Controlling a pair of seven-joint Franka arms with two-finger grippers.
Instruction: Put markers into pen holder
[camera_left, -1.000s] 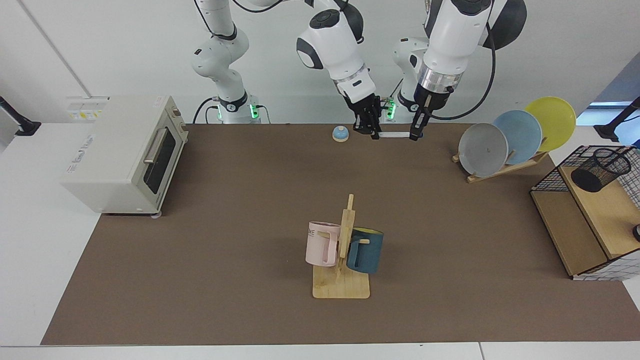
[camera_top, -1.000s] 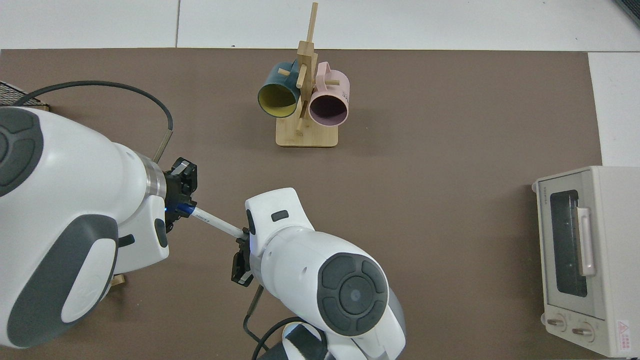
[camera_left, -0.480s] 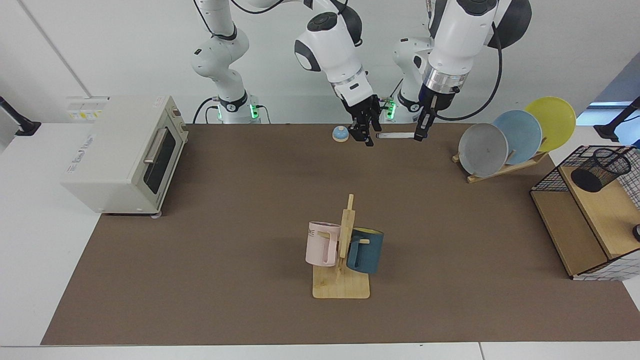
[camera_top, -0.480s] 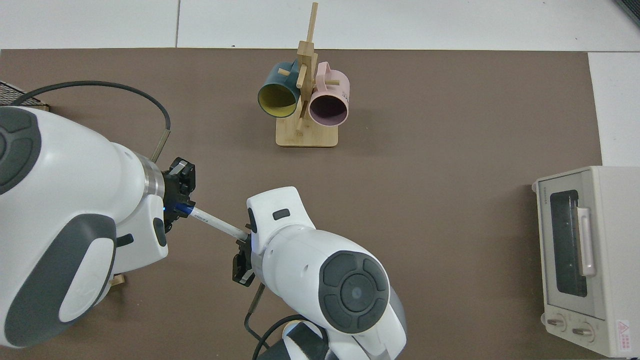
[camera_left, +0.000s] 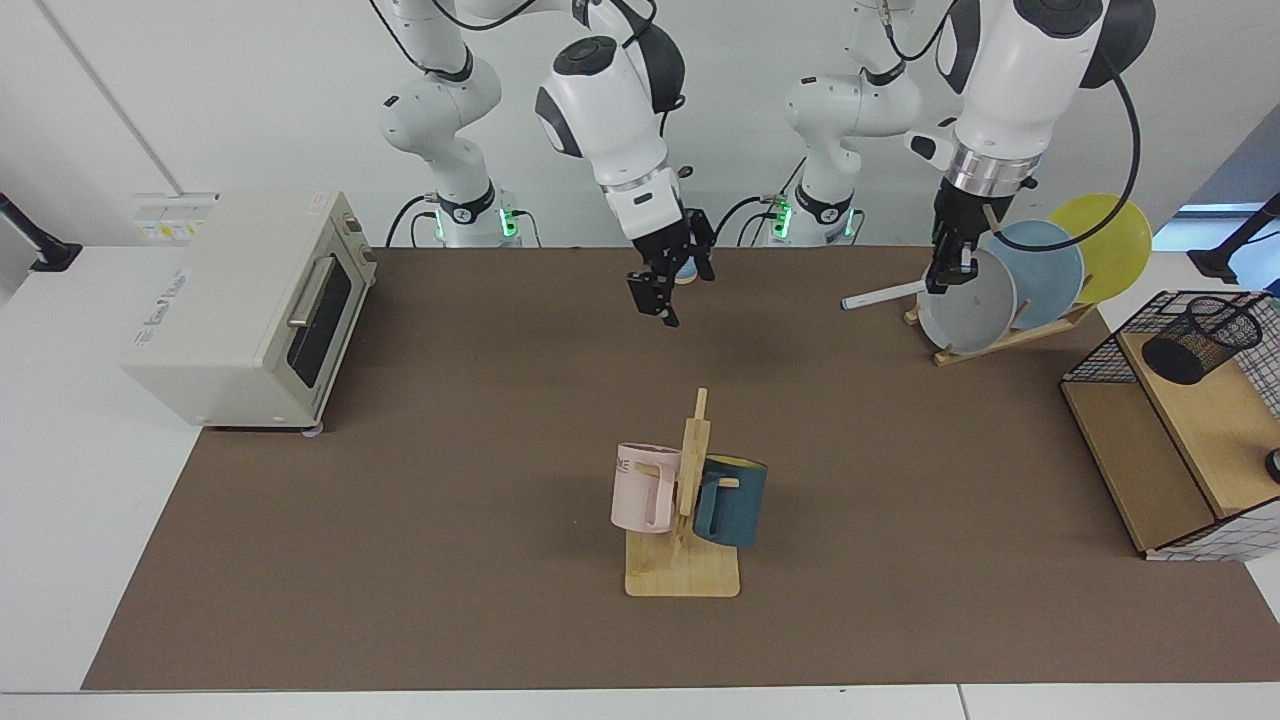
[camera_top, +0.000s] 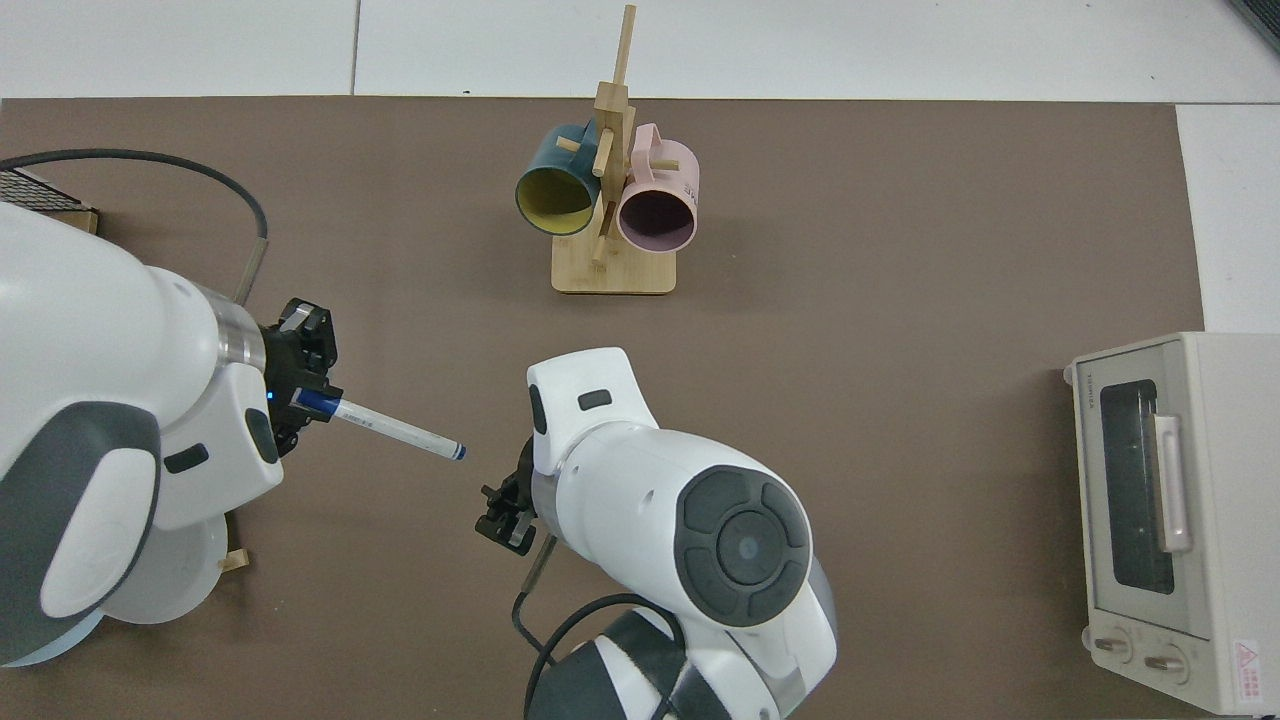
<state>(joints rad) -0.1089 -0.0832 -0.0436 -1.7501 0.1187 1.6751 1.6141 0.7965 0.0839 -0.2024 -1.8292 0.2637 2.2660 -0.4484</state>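
Left pincer (camera_left: 947, 277) is clamped on the marker (camera_left: 880, 295) by its blue-capped end, barrel sticking out sideways, print too tiny to read. It's up off the counter (camera_left: 450, 420) right by the plate rack (camera_left: 1010, 335). Pen holder (camera_left: 1200, 338) sits on the wire shelf. Right pincer (camera_left: 662, 296) hangs released, I think.

Toaster oven (camera_left: 250, 305) sitting at 9 o'clock on tabletop (camera_left: 450, 520); mug rack (camera_left: 685, 520) standing centre, holding pink mug (camera_left: 643, 487), teal mug (camera_left: 732, 500); plate rack (camera_left: 1014, 338) standing at 2 o'clock.
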